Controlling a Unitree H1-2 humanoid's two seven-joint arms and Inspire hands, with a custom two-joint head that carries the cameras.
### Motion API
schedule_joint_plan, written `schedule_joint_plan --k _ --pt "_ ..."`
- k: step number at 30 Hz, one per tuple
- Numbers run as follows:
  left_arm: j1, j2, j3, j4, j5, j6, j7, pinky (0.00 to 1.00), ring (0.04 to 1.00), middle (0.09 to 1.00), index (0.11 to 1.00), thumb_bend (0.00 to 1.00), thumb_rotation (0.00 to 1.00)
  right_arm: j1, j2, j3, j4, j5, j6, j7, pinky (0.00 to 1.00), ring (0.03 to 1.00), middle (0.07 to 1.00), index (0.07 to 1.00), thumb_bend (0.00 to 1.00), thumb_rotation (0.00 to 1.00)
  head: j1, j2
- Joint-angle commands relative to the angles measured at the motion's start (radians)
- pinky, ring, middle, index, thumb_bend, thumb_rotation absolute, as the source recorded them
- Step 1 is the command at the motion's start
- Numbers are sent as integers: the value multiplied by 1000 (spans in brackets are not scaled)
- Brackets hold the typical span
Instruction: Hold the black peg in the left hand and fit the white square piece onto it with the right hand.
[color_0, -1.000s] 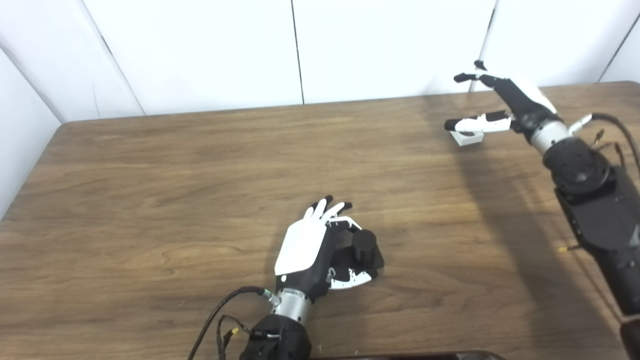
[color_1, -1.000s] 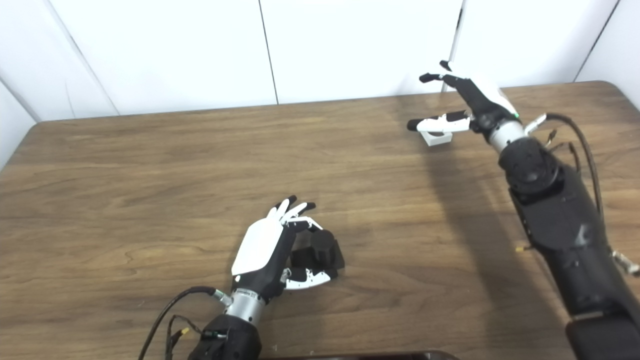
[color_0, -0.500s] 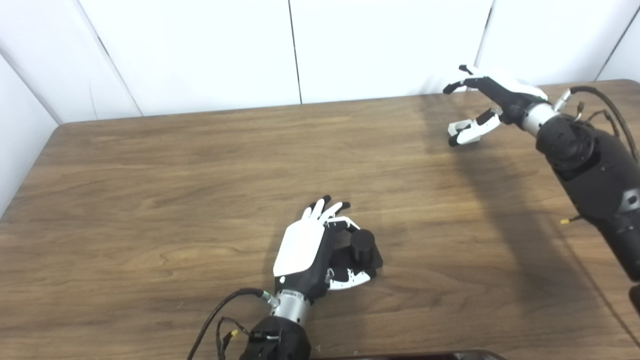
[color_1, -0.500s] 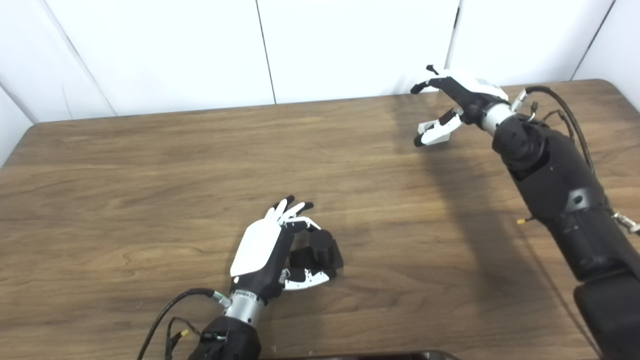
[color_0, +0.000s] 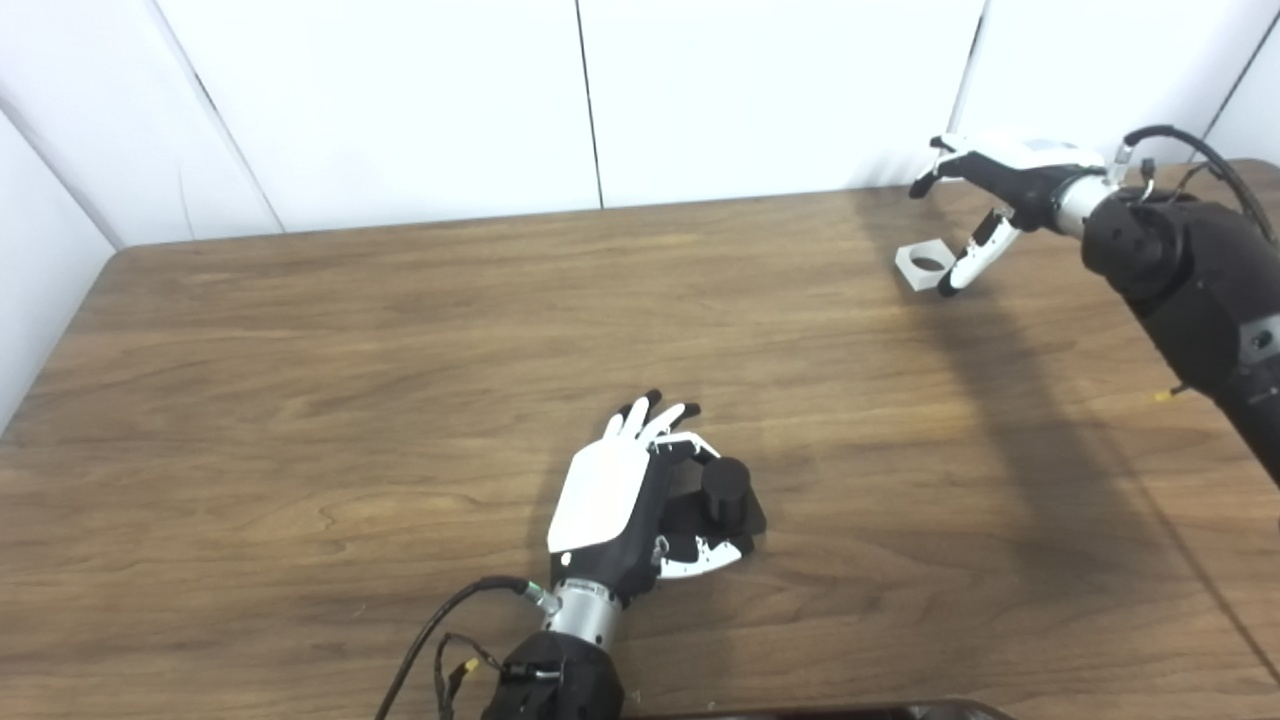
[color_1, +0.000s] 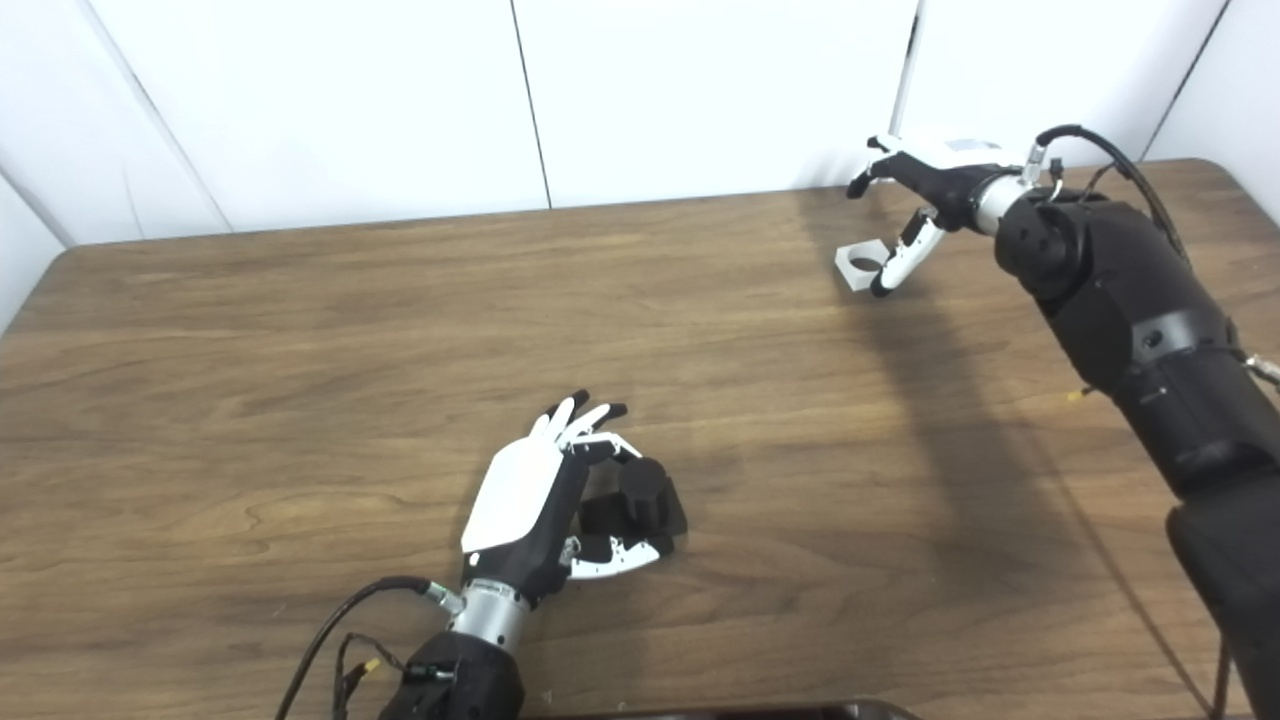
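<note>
- I have the left hand (color_0: 610, 500) near the front edge of the table (color_0: 300, 400), palm side turned toward the black peg (color_0: 725, 490); its index finger and thumb curl around the peg's dark base, which rests on the wood.
- The peg stands upright, its round top clear of the fingers.
- My right hand (color_1: 925, 190) is far back on the right, close to the table's rear edge and the white wall (color_0: 400, 100).
- That hand is spread, holding nothing: the thumb points down and its tip sits just beside the white square piece (color_0: 925, 265), while the other fingers reach out above and beyond it. I cannot tell whether the thumb tip touches the piece.
- The white square piece lies flat on the table, its round hole facing up and nothing in it.
- Between the two hands runs a wide stretch of bare wood; the left half of the table is open too.
- A dark object's rim (color_0: 800, 712) shows at the bottom edge; I cannot tell what it is.
</note>
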Motion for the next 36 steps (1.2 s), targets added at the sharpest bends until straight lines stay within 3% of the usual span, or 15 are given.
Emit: schedule_joint_plan --k 1,36 --pt "12 10 -1 36 28 27 -25 1000 1000 904 492 519 69 -85 -26 0 5 -17 -35 -14 1000 1000 1000 785 916 185 0 1" --pt "3 -4 3 49 35 24 -4 1000 1000 900 491 520 67 -168 37 124 201 -118 -119 -20 1000 1000 986 730 893 203 10 5"
